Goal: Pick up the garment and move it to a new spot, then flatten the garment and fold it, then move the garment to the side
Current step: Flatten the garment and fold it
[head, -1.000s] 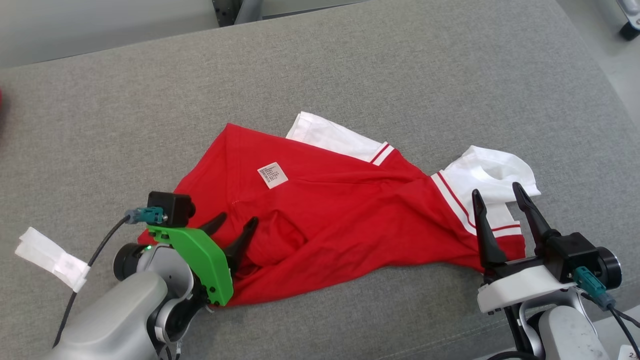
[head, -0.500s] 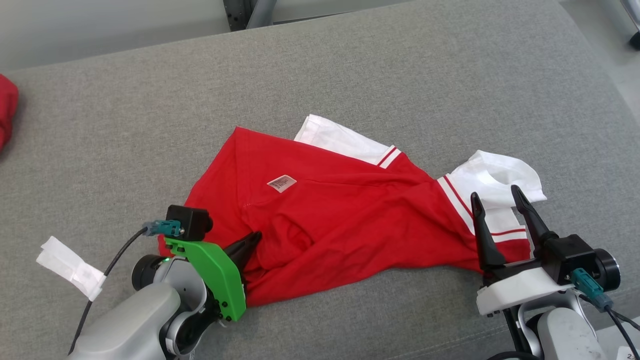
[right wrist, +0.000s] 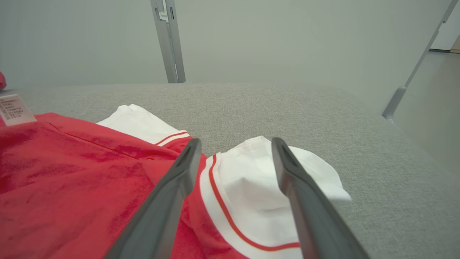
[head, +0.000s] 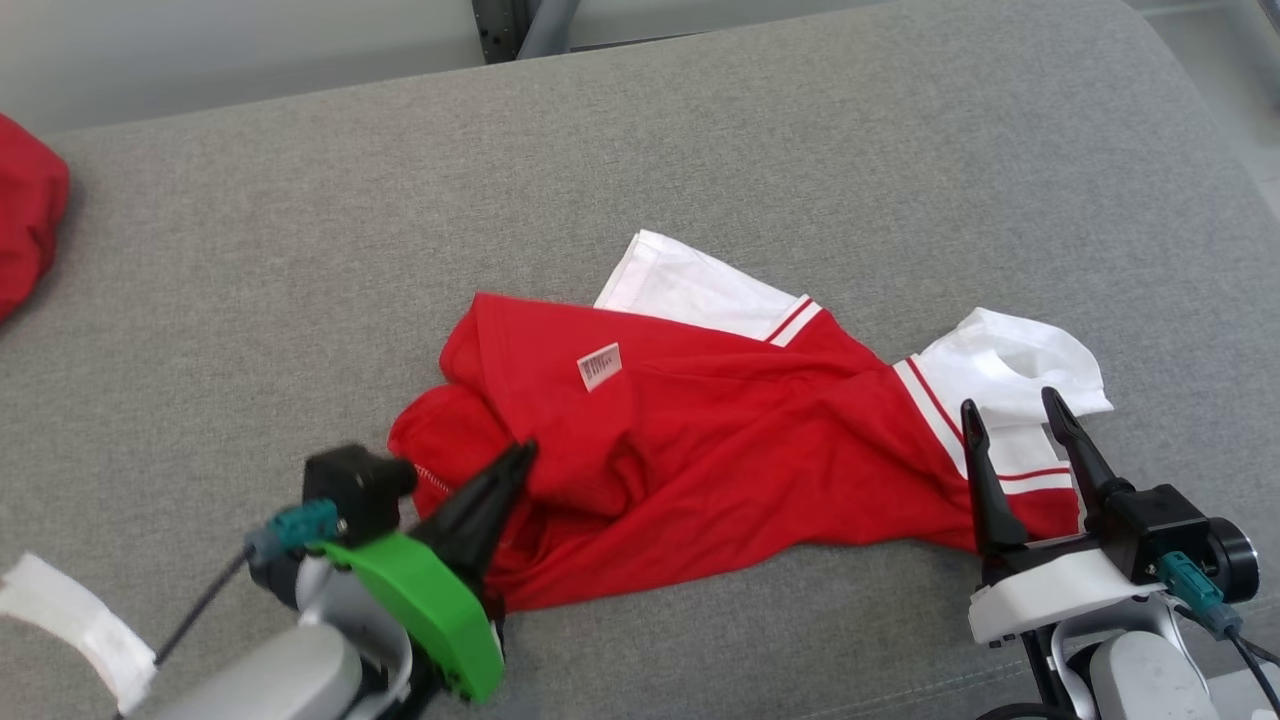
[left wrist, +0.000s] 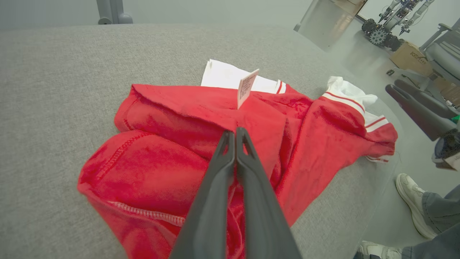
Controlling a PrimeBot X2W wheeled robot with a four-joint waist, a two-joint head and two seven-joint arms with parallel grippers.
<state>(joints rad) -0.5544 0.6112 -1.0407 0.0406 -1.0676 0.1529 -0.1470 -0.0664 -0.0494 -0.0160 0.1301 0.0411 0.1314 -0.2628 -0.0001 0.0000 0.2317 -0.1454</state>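
The garment [head: 720, 450] is a red shirt with white, red-striped sleeves, crumpled on the grey cushion [head: 700, 150]. A white care label [head: 600, 366] stands up from it. My left gripper [head: 520, 455] is shut on a fold of red cloth at the shirt's left end, which bunches up around the fingers [left wrist: 235, 131]. My right gripper [head: 1010, 403] is open at the shirt's right end. Its fingers straddle the white sleeve [right wrist: 251, 187] just above it, with nothing held. The garment [left wrist: 172, 118] slopes toward the right gripper [left wrist: 413, 104] in the left wrist view.
Another red cloth [head: 25, 230] lies at the cushion's far left edge. A white tag [head: 70, 620] hangs on my left arm's cable. A metal post [head: 520, 25] stands behind the cushion. A person's shoes [left wrist: 409, 194] rest on the floor beyond the front edge.
My left gripper went from open to shut on the shirt's left end, and that cloth has bunched toward the middle. The head camera has shifted. The right gripper stays open.
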